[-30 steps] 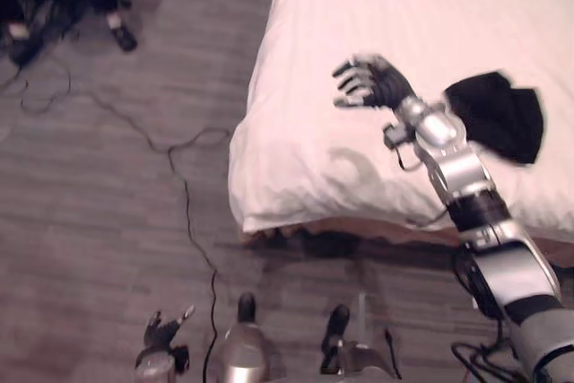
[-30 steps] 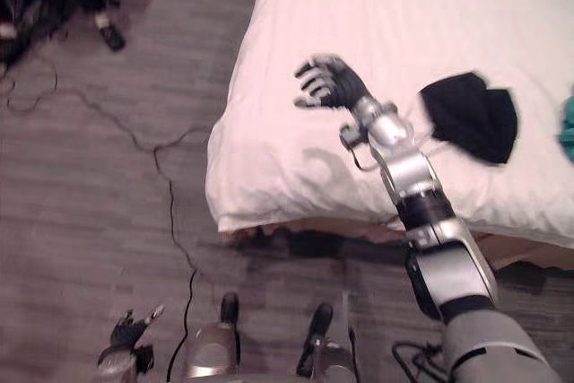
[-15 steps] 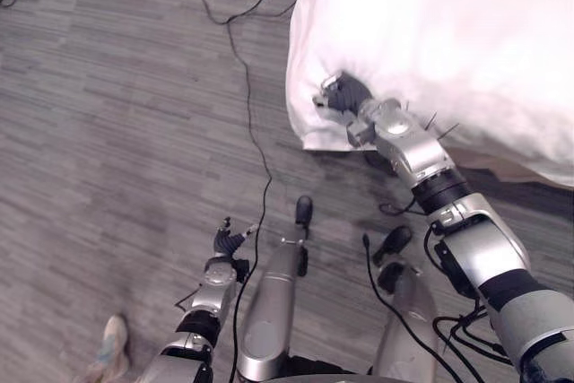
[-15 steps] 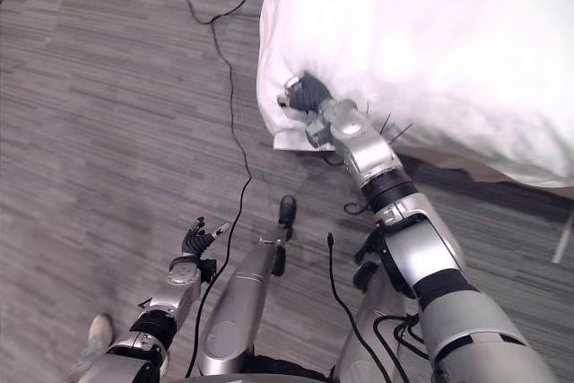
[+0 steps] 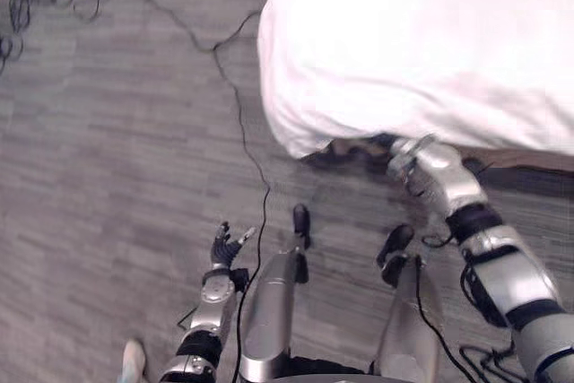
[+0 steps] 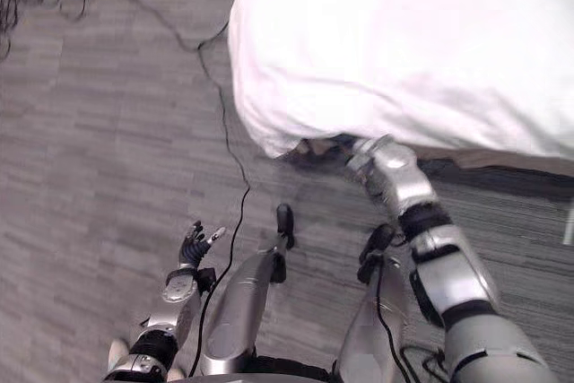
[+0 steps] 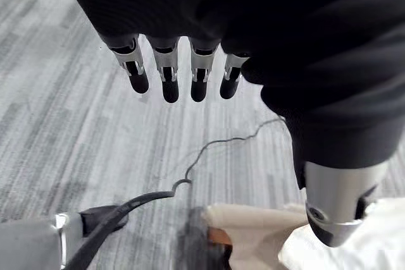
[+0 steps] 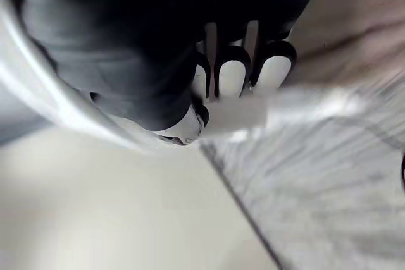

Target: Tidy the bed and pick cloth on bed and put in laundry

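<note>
The bed's white sheet (image 5: pixel 421 51) takes up the upper right and hangs over the near corner. My right arm reaches up from the lower right to the sheet's lower edge, and its wrist (image 5: pixel 420 161) sits just below the overhang at the bed's side. Close up, my right hand (image 8: pixel 235 78) has its fingers curled, with a strip of the white sheet (image 8: pixel 297 110) pinched between them and the thumb. My left hand (image 5: pixel 224 244) hangs low over the floor at the lower left, its fingers (image 7: pixel 168 77) straight and holding nothing.
Grey plank floor (image 5: pixel 108 177) lies left of the bed. A black cable (image 5: pixel 240 123) trails across it past the bed's corner. The brown bed base (image 5: pixel 529 161) shows under the sheet. A person's shoe (image 5: pixel 133 361) is at the bottom left.
The camera has swung down and shifted, and the black cloth left the view. My right hand went from the top of the bed to the sheet's corner, then down under the overhang.
</note>
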Robot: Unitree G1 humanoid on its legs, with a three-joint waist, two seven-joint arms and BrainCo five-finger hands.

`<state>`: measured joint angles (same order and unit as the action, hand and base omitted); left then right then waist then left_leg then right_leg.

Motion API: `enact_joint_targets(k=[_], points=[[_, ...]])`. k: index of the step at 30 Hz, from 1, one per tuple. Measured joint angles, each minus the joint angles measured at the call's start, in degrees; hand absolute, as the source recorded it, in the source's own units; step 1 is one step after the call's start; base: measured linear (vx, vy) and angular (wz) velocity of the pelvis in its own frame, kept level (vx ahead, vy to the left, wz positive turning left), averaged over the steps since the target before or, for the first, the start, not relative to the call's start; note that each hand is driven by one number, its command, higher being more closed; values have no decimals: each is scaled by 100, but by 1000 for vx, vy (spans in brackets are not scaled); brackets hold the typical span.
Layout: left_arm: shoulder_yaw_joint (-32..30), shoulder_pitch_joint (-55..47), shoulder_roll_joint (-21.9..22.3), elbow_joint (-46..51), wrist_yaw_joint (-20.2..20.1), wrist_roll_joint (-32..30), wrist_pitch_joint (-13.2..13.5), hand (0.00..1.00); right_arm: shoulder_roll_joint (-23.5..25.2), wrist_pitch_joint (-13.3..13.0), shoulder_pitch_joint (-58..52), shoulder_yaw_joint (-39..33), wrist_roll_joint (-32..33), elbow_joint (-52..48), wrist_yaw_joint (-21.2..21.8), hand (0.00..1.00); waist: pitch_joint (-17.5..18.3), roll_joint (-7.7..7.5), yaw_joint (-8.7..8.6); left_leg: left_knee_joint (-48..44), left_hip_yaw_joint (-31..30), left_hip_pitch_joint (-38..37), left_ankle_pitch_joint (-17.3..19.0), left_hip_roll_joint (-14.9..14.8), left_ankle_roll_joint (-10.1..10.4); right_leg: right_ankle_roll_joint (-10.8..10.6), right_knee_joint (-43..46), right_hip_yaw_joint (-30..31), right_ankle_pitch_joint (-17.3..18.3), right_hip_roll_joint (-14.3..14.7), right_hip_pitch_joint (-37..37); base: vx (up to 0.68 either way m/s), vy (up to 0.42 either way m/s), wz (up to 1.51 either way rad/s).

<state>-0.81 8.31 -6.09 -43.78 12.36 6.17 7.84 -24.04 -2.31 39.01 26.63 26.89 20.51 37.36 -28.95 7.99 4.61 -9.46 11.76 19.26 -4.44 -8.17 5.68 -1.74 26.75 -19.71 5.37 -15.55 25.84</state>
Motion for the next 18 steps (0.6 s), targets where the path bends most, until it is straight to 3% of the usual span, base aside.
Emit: enact_joint_targets(k=[2, 3, 4, 6, 11, 13, 16, 18], points=[[-43, -18, -335, -140, -104, -10, -93, 0, 294, 327, -466, 497, 7, -951, 654, 100, 54, -278, -127, 106, 90, -362, 44, -177, 59, 41, -237, 52, -34, 215, -323, 114, -87, -60], [-154, -26, -509, -211, -207, -19, -199, 0, 406, 627, -799, 843, 9, -1533, 1115, 100, 157, -540, -145, 165, 178, -607, 86, -295, 117, 53, -355, 102, -42, 367, -522, 111, -94, -45], [-165, -35, -587, -322, -273, -26, -253, 0, 422, 839, -995, 1059, 12, -1844, 1437, 100, 250, -709, -201, 174, 214, -765, 94, -346, 127, 54, -430, 94, -43, 449, -717, 107, -87, -32], [-160, -125, -621, -572, -493, -38, -285, 0, 423, 1144, -1213, 1209, 13, -2159, 1932, 100, 459, -948, -240, 193, 290, -1028, 133, -385, 145, 38, -618, 110, -52, 552, -1016, 94, -40, -15], [-156, -623, -590, -1116, -957, -369, -349, 0, 377, 1473, -1065, 1140, 194, -2201, 2638, 100, 874, -1093, -216, 363, 434, -1492, 293, -402, 130, -66, -1154, 229, -263, 701, -1537, 38, 57, -17], [-156, -867, -588, -1304, -1072, -480, -409, 0, 373, 1537, -1002, 1131, 372, -2292, 2673, 100, 1028, -1082, -214, 364, 468, -1637, 344, -388, 103, -109, -1372, 247, -370, 721, -1766, 39, 88, -9], [-155, -1121, -587, -1374, -1166, -674, -490, 0, 510, 1633, -971, 886, 878, -2679, 2021, 100, 1236, -1072, -199, 367, 413, -1742, 357, -361, 101, -157, -1626, 219, -489, 732, -2014, 12, 57, 6], [-152, -1117, -585, -1429, -1236, -791, -520, 0, 791, 1620, -776, 553, 1003, -2581, 1120, 100, 1262, -1037, -129, 344, 396, -1735, 356, -351, 100, -151, -1683, 217, -541, 728, -2042, -51, 43, 2]])
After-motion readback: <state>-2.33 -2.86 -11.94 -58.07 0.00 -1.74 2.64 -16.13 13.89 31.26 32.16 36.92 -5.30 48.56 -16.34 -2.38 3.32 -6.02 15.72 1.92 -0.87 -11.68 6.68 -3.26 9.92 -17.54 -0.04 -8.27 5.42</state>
